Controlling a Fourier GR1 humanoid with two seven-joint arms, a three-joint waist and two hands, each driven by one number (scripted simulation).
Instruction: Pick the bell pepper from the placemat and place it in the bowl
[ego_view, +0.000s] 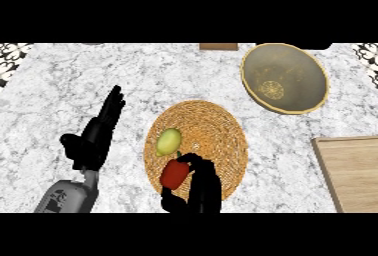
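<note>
Right hand (202, 184) grips pepper (174, 174), green fruit (168, 141) at its 12 o'clock. Bowl (289, 67) at 2 o'clock; left hand (94, 137) rests open.

Right hand (201, 186) curled round the red bell pepper (174, 174) at the woven placemat's (218, 131) near edge, a yellow-green fruit (168, 141) just beside it. Bowl (289, 62) well apart, far right. Left hand (94, 139) rests open, fingers up.

Your right hand (199, 189) hides the right side of the bell pepper (173, 176) and the near rim of the placemat (218, 130); the wooden board (353, 170) is cropped at right
</note>
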